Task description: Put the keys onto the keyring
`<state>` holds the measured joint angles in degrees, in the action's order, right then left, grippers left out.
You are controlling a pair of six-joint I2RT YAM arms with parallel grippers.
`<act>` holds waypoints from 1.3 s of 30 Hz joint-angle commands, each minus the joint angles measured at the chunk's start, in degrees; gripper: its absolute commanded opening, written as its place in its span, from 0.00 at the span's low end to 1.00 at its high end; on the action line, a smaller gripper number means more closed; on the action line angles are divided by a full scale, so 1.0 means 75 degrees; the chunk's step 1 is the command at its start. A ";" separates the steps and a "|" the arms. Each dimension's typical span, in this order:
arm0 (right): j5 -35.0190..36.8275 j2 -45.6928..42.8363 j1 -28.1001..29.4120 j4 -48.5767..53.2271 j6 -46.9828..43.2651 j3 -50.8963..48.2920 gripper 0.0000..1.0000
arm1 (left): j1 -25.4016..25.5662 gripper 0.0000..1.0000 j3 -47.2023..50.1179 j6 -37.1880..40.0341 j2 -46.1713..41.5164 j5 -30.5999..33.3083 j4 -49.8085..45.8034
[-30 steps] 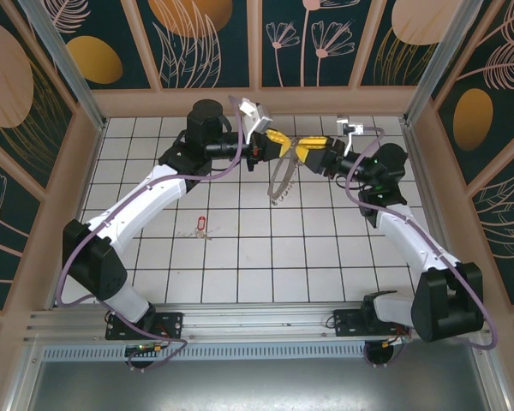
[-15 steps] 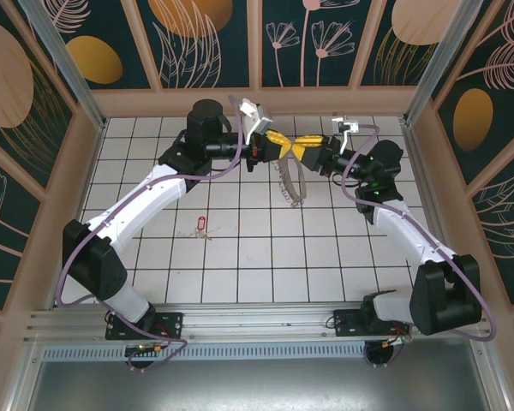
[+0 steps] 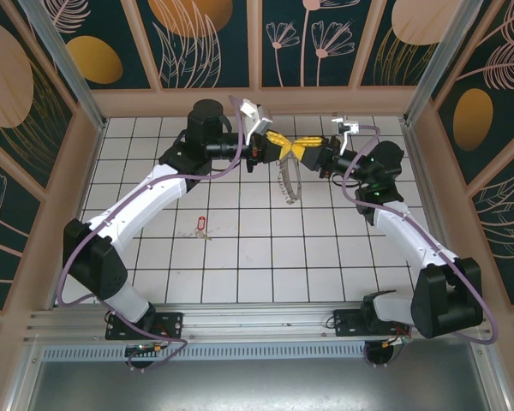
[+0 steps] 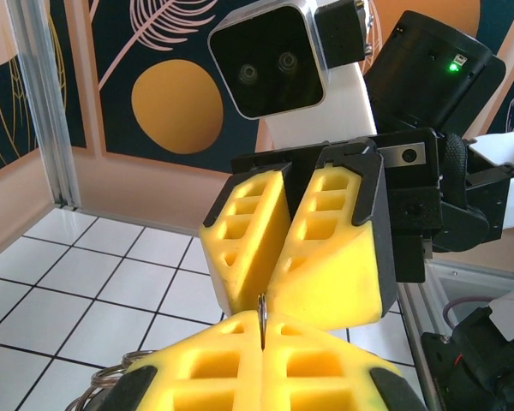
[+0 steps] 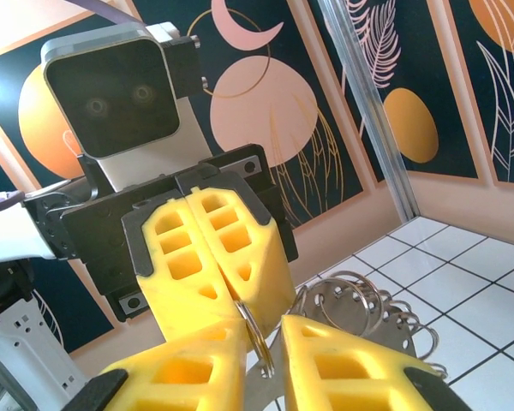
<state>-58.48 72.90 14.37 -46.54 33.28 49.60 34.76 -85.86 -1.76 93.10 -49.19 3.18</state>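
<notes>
Top external view shows the left claw (image 3: pixel 288 146) clenched on the keyring (image 3: pixel 289 181) hanging above the far bench (image 3: pixel 240 265), the right claw (image 3: pixel 301 149) set narrowly around it, grip uncertain, seemingly steadying it, while the key (image 3: pixel 200 224) lies well apart, so one claw must probably fetch it next.

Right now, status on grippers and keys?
Left gripper shut on keyring. Right gripper around it, grip unclear. Key on tiles, apart. Nothing blocking.
</notes>
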 commanded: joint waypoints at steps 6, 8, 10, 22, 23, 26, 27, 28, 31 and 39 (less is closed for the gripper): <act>-0.0240 -0.0099 0.0074 -0.0359 -0.0184 0.0242 0.02 | -0.0036 0.00 -0.0315 -0.0154 0.0102 -0.0385 0.0323; -0.0276 -0.0099 0.0066 -0.0371 -0.0194 0.0228 0.00 | -0.0034 0.00 -0.0307 -0.0183 0.0117 -0.0392 0.0349; -0.0287 -0.0098 0.0067 -0.0380 -0.0206 0.0218 0.00 | -0.0031 0.00 -0.0313 -0.0229 0.0116 -0.0411 0.0393; 0.0114 -0.0189 -0.0263 -0.1390 0.0308 -0.0169 0.00 | -0.0045 0.77 0.0761 -0.1788 -0.0681 0.2457 0.2030; 0.0132 -0.0203 -0.0256 -0.1458 0.0331 -0.0174 0.00 | -0.0048 0.81 0.0934 -0.2026 -0.0779 0.2696 0.2279; 0.0219 -0.0250 -0.0269 -0.1638 0.0365 -0.0186 0.00 | -0.0047 0.84 0.1269 -0.2841 -0.0925 0.3026 0.2826; 0.0243 -0.0257 -0.0269 -0.1730 0.0387 -0.0199 0.00 | -0.0047 0.85 0.1363 -0.3113 -0.0940 0.2992 0.3030; 0.0279 -0.0263 -0.0274 -0.1887 0.0444 -0.0210 0.00 | -0.0047 0.85 0.1477 -0.3420 -0.0930 0.2850 0.3278; 0.0494 -0.0275 -0.0275 -0.2249 0.0614 -0.0227 0.00 | -0.0050 0.79 0.1693 -0.4332 -0.0804 0.2156 0.4174; 0.1285 -0.0082 -0.0221 -0.3986 0.1617 -0.0425 0.00 | -0.0053 0.59 0.2164 -0.5827 -0.0464 0.1374 0.6151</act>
<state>-52.29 72.75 12.62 -65.58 41.43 47.07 34.50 -70.72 -39.18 88.68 -35.81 39.55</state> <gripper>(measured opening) 0.046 0.597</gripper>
